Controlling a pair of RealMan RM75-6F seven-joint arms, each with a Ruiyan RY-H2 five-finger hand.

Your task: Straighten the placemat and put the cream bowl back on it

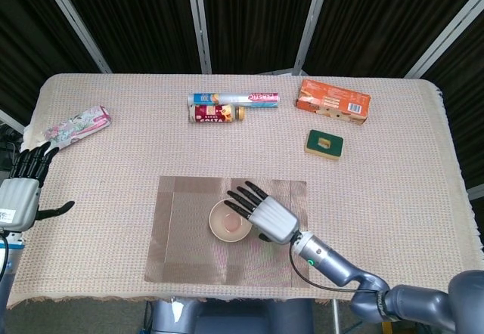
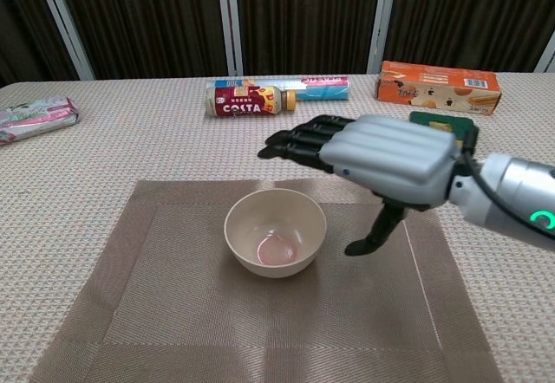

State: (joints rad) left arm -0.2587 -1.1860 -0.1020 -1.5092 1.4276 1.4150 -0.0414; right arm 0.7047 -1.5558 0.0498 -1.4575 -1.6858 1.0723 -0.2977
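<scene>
The cream bowl [image 1: 231, 220] [image 2: 276, 232] stands upright on the brown placemat [image 1: 185, 236] [image 2: 173, 314], near its middle. The mat lies square to the table's front edge. My right hand [image 1: 266, 214] [image 2: 381, 152] hovers just right of and above the bowl, fingers spread and straight, thumb hanging down, holding nothing. My left hand [image 1: 23, 190] is at the far left table edge in the head view, fingers apart and empty. The chest view does not show it.
At the back lie a Costa bottle [image 1: 215, 113] [image 2: 248, 100] and a blue tube [image 1: 234, 98]. An orange box [image 1: 333, 100] [image 2: 438, 86] and a green sponge [image 1: 324, 143] sit at the back right. A floral packet [image 1: 76, 124] [image 2: 35, 117] lies far left.
</scene>
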